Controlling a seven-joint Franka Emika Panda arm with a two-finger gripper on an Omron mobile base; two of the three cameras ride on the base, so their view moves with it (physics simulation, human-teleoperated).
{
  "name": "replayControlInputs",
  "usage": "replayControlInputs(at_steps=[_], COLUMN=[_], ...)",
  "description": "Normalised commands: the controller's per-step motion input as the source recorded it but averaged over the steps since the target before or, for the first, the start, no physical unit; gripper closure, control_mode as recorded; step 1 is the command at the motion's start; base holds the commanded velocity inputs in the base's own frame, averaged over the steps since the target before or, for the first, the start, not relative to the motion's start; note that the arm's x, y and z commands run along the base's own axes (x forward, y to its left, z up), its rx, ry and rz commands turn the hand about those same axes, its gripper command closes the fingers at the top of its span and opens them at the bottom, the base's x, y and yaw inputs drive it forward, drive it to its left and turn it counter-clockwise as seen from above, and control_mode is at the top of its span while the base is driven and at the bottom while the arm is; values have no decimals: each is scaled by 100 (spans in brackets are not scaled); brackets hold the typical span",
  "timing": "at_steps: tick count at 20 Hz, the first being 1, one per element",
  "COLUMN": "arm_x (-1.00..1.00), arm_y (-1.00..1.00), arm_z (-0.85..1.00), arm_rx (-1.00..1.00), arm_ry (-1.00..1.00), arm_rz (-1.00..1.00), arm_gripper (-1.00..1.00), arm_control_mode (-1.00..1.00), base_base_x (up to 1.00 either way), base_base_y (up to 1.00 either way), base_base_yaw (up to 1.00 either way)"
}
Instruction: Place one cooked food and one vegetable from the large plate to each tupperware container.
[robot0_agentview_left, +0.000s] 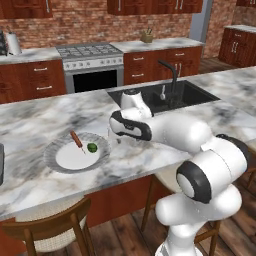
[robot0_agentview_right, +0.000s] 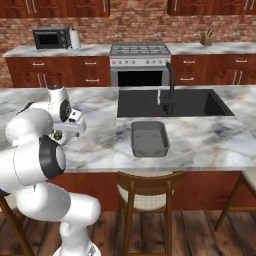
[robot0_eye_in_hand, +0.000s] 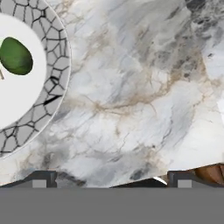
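Marble counter (robot0_eye_in_hand: 131, 100) is lying closest beneath the gripper (robot0_eye_in_hand: 111, 179), whose fingers are standing wide apart, holding nothing; the large plate (robot0_agentview_left: 54, 150) is carrying the cooked food (robot0_agentview_left: 76, 139) beside a green ball (robot0_agentview_left: 92, 147), just left of the gripper

Large plate (robot0_eye_in_hand: 54, 83) at the left edge, grey patterned rim and white centre partly in frame; a small green ball (robot0_eye_in_hand: 15, 56) rests on its centre; marble counter (robot0_eye_in_hand: 140, 100) spreads to the right; gripper (robot0_eye_in_hand: 111, 180) fingertips (robot0_eye_in_hand: 40, 178) stand wide apart above bare marble.
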Motion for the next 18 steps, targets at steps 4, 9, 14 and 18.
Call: replayControlInputs(at_steps=[4,9,14,18], arm_x=[50,65,81,68], arm_y=[100,88,56,65], arm_z=[15,0,2,2], arm_rx=[-6,-1,0,-1], arm_ry=[11,-9,-24,-3], arm_rz=[-20,4,16,7], arm_gripper=[-100,-100,-100,-100], arm_control_mode=[-100,-100,-100,-100], base_base_x=[0,0,0,0], base_base_y=[0,0,0,0], base_base_yaw=[0,0,0,0])
